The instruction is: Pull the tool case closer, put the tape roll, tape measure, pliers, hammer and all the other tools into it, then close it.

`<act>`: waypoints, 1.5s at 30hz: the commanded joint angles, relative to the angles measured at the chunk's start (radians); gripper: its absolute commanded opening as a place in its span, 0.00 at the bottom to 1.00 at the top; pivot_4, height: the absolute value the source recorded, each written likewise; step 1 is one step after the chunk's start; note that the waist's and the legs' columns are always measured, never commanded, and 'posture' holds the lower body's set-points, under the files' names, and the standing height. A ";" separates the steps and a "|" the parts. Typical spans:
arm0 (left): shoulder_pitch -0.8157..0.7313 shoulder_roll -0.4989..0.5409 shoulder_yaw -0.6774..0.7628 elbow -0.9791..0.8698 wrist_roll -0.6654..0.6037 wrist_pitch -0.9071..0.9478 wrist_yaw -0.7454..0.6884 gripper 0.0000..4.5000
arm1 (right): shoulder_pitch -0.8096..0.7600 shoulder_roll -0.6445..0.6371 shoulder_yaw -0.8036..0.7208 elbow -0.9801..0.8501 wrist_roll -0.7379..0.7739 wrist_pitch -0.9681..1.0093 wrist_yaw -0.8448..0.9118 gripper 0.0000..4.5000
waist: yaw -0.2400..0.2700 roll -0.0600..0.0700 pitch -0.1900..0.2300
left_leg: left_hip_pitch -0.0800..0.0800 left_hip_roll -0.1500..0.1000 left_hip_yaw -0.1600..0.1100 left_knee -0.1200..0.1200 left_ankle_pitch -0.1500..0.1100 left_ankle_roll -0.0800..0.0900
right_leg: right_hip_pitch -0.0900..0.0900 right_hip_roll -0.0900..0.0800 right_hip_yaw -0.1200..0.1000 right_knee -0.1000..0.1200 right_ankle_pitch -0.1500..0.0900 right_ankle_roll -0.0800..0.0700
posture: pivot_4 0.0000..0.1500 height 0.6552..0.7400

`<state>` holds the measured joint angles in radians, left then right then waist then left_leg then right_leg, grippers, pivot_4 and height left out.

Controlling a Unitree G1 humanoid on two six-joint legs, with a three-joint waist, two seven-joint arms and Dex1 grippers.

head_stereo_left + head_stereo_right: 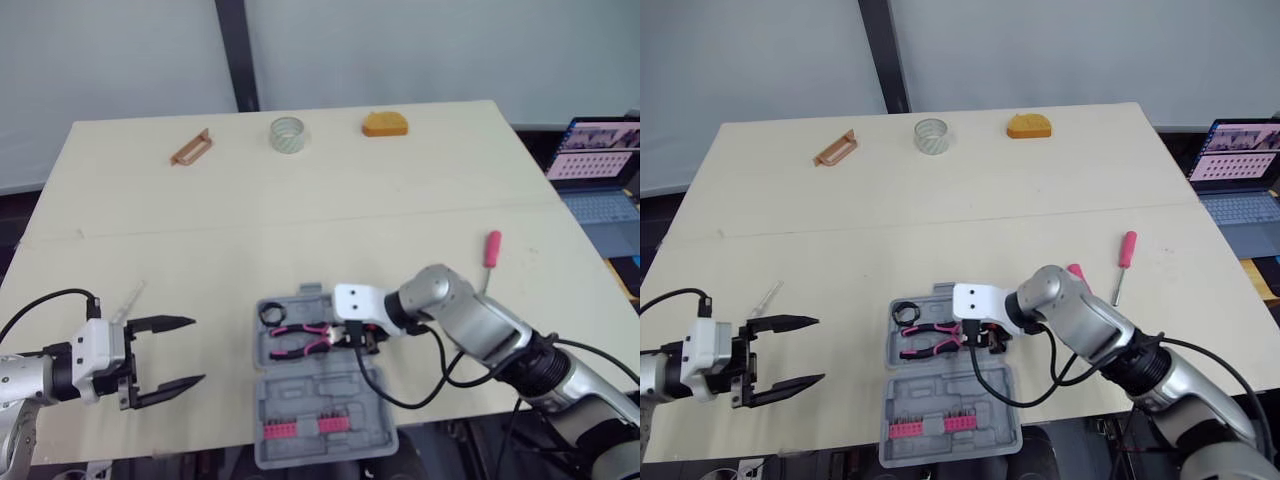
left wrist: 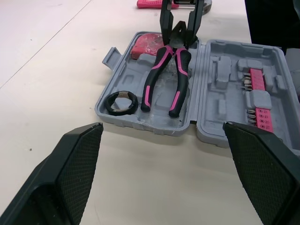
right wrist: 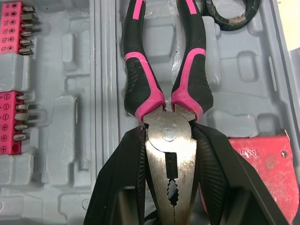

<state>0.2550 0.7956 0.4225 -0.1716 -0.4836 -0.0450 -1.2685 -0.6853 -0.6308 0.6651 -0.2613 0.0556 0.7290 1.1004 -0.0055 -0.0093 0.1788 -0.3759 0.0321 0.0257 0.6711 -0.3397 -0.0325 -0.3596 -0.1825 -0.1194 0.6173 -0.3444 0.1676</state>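
Over the grey moulded-plastic tool case [image 1: 322, 388], right gripper [image 3: 168, 137] is pinching the steel nose of the pink-and-black rubber-handled pliers [image 3: 138, 89], while left gripper [image 1: 198, 350] is hovering wide open.

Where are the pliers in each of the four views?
Left eye view: pliers low centre, in the case's far tray.
Right eye view: pliers low, left of centre, same tray.
Left wrist view: pliers in that tray, handles toward the camera.
Right wrist view: pliers head clamped by the right gripper.
Shared landmark: black ring beside the handle ends.
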 commanded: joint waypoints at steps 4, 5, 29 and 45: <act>0.008 0.019 0.019 -0.017 -0.006 0.004 0.016 0.98 | -0.016 0.031 -0.001 0.004 -0.006 -0.007 0.020 0.23 | 0.000 0.000 0.000 | 0.000 0.000 0.000 0.000 0.000 0.000 | 0.000 0.000 0.000 0.000 0.000 0.000 | 1.00 1.00; 0.009 0.020 0.018 -0.024 -0.007 0.009 0.020 0.98 | -0.015 0.036 -0.001 0.008 -0.007 -0.007 0.019 0.23 | 0.000 0.000 0.000 | 0.000 0.000 0.000 0.000 0.000 0.000 | 0.000 0.000 0.000 0.000 0.000 0.000 | 1.00 1.00; 0.026 0.024 0.008 -0.041 -0.003 0.011 0.031 1.00 | 0.011 0.058 -0.033 -0.006 0.028 0.038 0.031 0.95 | -0.001 0.000 0.000 | 0.000 0.000 0.000 -0.001 0.000 0.000 | 0.000 0.000 0.000 0.000 0.000 0.000 | 1.00 1.00; -0.028 0.025 -0.024 -0.023 0.003 0.015 0.030 1.00 | 0.248 0.181 -0.278 0.006 0.177 -0.198 -0.076 0.23 | 0.001 0.000 0.000 | 0.003 0.000 0.002 -0.003 0.000 0.000 | 0.000 0.000 0.000 0.000 0.000 0.000 | 1.00 1.00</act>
<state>0.2305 0.8089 0.3983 -0.1849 -0.4791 -0.0246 -1.2364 -0.4524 -0.4662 0.4147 -0.2585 0.2132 0.5962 1.0346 -0.0048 -0.0097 0.1786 -0.3730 0.0323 0.0279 0.6677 -0.3397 -0.0327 -0.3596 -0.1827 -0.1193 0.6176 -0.3443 0.1676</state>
